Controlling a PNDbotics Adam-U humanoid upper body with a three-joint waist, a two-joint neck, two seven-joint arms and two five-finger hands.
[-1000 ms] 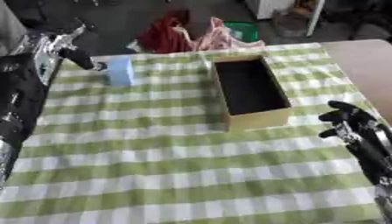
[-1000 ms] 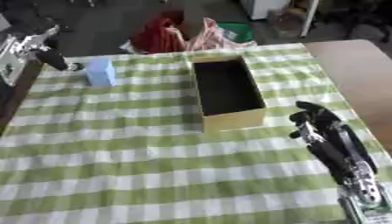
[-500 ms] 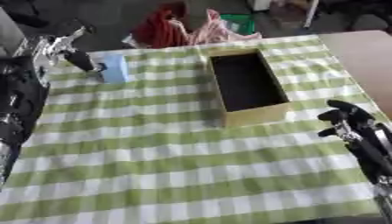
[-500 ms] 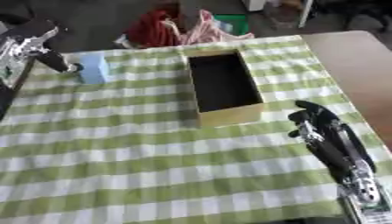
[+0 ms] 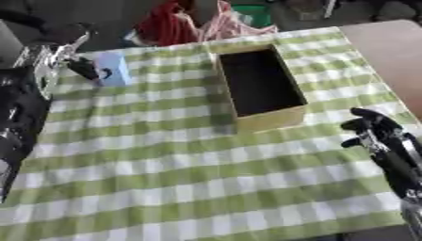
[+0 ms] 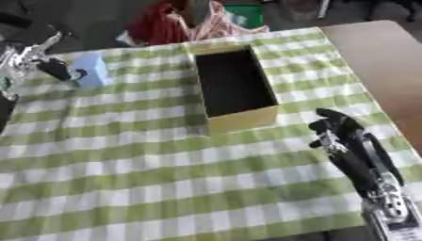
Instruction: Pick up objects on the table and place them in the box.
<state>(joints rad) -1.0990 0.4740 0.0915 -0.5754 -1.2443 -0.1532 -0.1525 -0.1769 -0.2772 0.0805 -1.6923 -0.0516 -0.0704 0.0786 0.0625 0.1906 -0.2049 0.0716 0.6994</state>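
In the left eye view, your left hand (image 5: 81, 66) has closed in on the pale blue block (image 5: 113, 74) lying well to the left of the box (image 5: 257, 87); a second ago it stood just short of it. Its dark fingertips now touch the block's left face, but you cannot tell whether they have closed round it. The block has not left the bench (image 5: 190, 188).

In the right eye view, your right hand (image 6: 336, 129) idles right of the box, fingers curled and empty. The box is still empty, so nothing is placed yet.
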